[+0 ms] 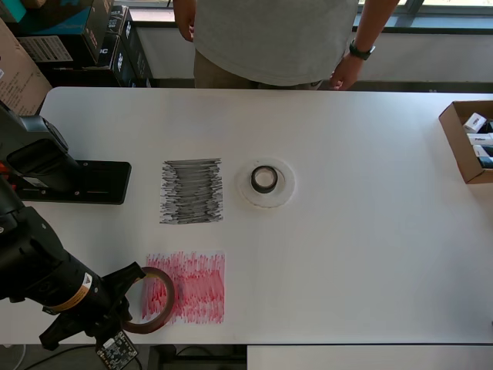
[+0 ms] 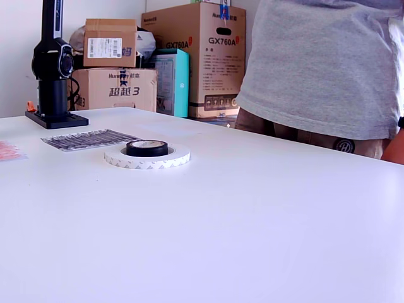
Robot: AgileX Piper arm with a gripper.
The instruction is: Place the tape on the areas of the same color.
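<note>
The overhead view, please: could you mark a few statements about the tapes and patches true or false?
1. The black roll sits inside the white roll. True.
2. The black roll lies on the black patch. False: it lies beside it.
3. The red roll overlaps the red patch. True.
4. The claw is over the white roll. False: it is at the red roll.

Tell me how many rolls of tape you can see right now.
3. The dark-red roll is held by the tool above the red patch's left edge; the black roll lies inside the whitish roll, right of the black patch.
</note>
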